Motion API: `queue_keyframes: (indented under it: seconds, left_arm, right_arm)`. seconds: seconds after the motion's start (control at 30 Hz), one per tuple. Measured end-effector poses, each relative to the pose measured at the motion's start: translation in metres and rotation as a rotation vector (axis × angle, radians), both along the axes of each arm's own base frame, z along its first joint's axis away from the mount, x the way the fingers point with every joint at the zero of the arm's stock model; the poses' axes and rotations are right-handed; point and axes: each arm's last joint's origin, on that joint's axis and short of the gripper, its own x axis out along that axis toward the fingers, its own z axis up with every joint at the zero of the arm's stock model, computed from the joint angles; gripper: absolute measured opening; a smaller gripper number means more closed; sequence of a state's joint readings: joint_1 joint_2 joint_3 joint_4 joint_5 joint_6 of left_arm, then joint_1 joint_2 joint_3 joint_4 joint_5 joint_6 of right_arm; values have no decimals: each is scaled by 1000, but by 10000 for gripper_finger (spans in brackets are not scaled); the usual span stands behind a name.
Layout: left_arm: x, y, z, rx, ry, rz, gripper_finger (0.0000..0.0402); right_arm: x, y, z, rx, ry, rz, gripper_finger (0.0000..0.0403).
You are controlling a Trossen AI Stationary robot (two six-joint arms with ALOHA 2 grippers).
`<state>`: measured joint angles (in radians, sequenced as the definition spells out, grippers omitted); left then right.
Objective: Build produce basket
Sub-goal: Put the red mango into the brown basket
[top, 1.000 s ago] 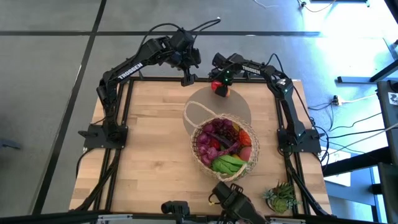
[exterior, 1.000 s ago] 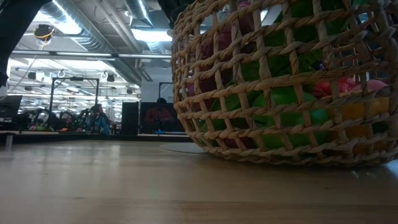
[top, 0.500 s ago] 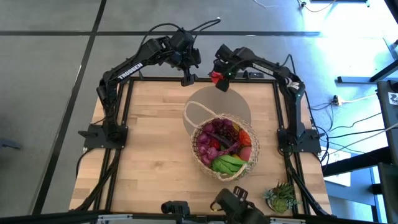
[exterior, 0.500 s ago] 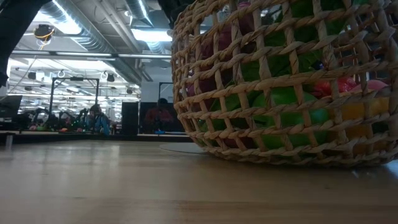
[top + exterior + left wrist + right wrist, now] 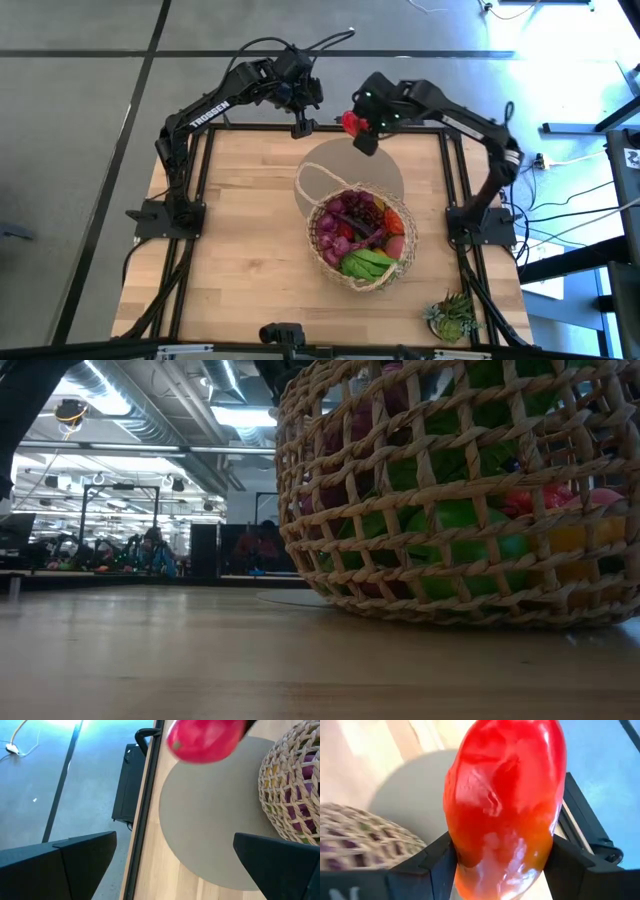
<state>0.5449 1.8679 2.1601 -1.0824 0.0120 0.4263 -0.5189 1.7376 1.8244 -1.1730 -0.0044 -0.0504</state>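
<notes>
The tan woven basket (image 5: 362,238) stands on the wooden table, right of middle, filled with purple, red and green produce (image 5: 365,262). Its loop handle (image 5: 318,180) lies over a round grey mat (image 5: 355,168). In the low view the basket (image 5: 460,490) fills the right side. High over the mat's far edge my right gripper (image 5: 356,128) is shut on a glossy red produce piece (image 5: 505,805), which the left wrist view also shows (image 5: 205,740). Just left of it my left gripper (image 5: 300,128) hangs open with nothing between its fingers (image 5: 65,860). My right gripper pinches the red produce piece between its two fingers (image 5: 440,860), one on each side of its lower body (image 5: 470,855). The fingers slant steeply down from the table's right-far side. The piece is lifted clear of the mat, and most of it stands out past the fingertips.
A spiky green potted plant (image 5: 452,315) stands at the near right corner. Bare wood (image 5: 230,240) spreads left of the basket. Black frame rails (image 5: 450,180) run along the table's edges. The low view shows a room with people far behind the table.
My right gripper has risen well above the mat's far edge, carrying the red produce piece with it and tipping less steeply downward. Its arm has swung outward toward the table's right. The basket has stayed where it was.
</notes>
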Motion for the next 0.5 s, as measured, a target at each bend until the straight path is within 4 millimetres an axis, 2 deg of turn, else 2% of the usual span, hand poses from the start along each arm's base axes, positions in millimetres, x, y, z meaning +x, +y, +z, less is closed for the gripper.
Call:
queue_keyframes:
  seconds: [0.13,0.5]
  left_arm:
    - [0,0,0,1,-1,0,392]
    - [1,1,1,12,-11,-4,392]
  right_arm:
    - [-8,26,22,-5,-74,-40,226]
    - [-22,106,71,62,-340,0,226]
